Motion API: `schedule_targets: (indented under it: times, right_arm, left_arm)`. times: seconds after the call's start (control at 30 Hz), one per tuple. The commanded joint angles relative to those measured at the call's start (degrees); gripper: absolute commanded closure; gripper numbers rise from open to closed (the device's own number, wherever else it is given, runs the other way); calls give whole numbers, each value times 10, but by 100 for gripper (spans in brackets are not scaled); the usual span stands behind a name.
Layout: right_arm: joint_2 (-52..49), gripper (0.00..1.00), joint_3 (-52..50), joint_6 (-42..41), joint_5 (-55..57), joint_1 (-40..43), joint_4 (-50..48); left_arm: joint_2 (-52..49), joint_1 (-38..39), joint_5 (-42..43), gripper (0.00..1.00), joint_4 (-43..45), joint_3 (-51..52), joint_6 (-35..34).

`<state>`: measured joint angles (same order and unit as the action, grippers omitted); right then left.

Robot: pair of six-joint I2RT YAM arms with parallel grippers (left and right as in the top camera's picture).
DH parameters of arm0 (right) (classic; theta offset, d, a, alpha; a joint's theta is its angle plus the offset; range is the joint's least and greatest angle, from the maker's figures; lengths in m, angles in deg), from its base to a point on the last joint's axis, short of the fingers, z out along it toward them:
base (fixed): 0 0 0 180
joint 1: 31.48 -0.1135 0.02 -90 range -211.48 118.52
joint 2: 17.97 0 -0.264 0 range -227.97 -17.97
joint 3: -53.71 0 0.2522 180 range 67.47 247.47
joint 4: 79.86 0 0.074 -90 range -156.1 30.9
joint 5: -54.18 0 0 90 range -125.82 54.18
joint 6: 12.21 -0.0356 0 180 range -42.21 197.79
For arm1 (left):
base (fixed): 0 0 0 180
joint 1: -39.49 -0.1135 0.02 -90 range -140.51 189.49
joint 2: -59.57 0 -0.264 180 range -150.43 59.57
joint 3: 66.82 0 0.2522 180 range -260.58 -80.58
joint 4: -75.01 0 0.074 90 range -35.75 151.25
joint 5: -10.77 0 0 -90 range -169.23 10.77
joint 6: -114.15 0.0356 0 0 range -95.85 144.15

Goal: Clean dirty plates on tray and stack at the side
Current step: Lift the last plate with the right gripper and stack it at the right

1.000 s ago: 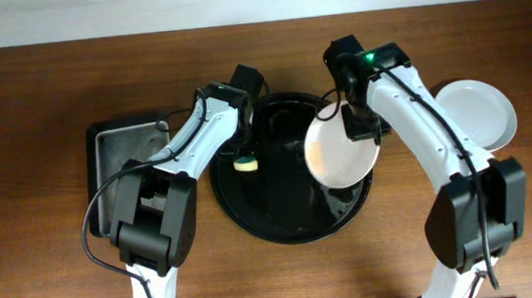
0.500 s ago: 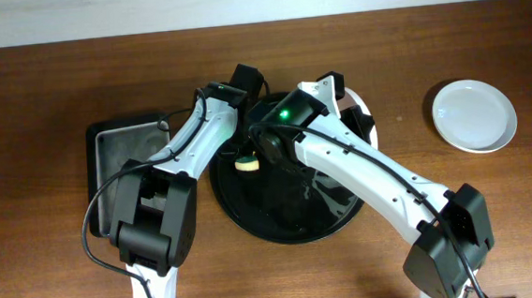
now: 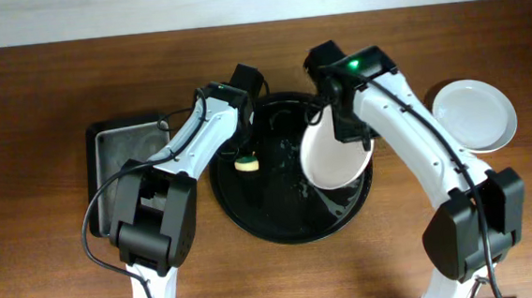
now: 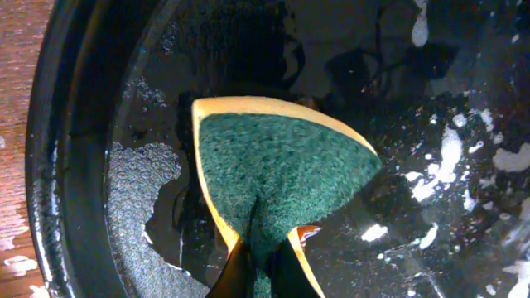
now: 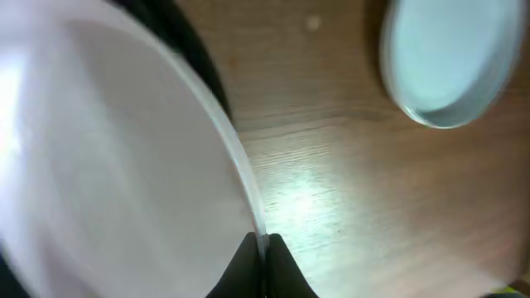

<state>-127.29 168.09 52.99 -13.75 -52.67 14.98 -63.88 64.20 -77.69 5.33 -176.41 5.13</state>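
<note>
A brown wooden worktop [image 3: 37, 90] runs below a pale wall, with the round black tray [image 3: 252, 220] at its middle and a smaller rectangular tray [image 3: 108, 169] at its left edge.

Over the last second the left arm has not moved. The left end effector [image 4: 258, 269] is closed tight on the green-and-yellow sponge [image 4: 281, 174], holding it just above the wet left part of the black tray.

The right arm is what changed. Half a second ago it had swung across toward the sponge. Now it is back over the right half of the tray, about where it was a second ago. The right end effector [image 5: 263, 247] is clamped on the rim of a white plate [image 3: 335, 155], which hangs tilted over the tray's right side. No orange-red mark shows on the face turned to the overhead view, though its other face is hidden.

A second plate [image 3: 473, 114] lies on the wood well to the right, in the same spot as before. Whether it is one plate or a stack cannot be told.

The swing toward the sponge and back reads as a wiping pass. The held plate is probably close to clean and next due to go onto the plate at the side. No further plate shows on the tray.
</note>
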Motion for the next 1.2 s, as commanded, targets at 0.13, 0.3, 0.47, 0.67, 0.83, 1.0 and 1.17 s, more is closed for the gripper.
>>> schedule_targets:
  times: [0.13,0.3,0.47,0.67,0.83,1.0,1.17]
  right_arm:
    - [70,96,9,66,-163,202,-29]
    - [39,96,9,39,-218,492,-108]
    - [-72,95,9,14,-215,577,-187]
    - [-68,55,10,18,-258,568,-182]
    - [190,50,10,96,-383,468,-124]
    - [255,48,10,96,-379,353,-103]
    - [255,48,10,96,-380,332,-99]
  left_arm:
    - [-8,-3,6,99,-1,-8,9]
    - [-8,-3,7,99,-3,-8,9]
    - [-8,-3,7,99,-13,-8,9]
    - [-8,-3,16,99,-19,-8,10]
    - [101,-7,36,100,-34,-10,42]
    - [243,-144,-35,100,-141,-10,21]
    - [247,-327,-119,100,-51,142,70]
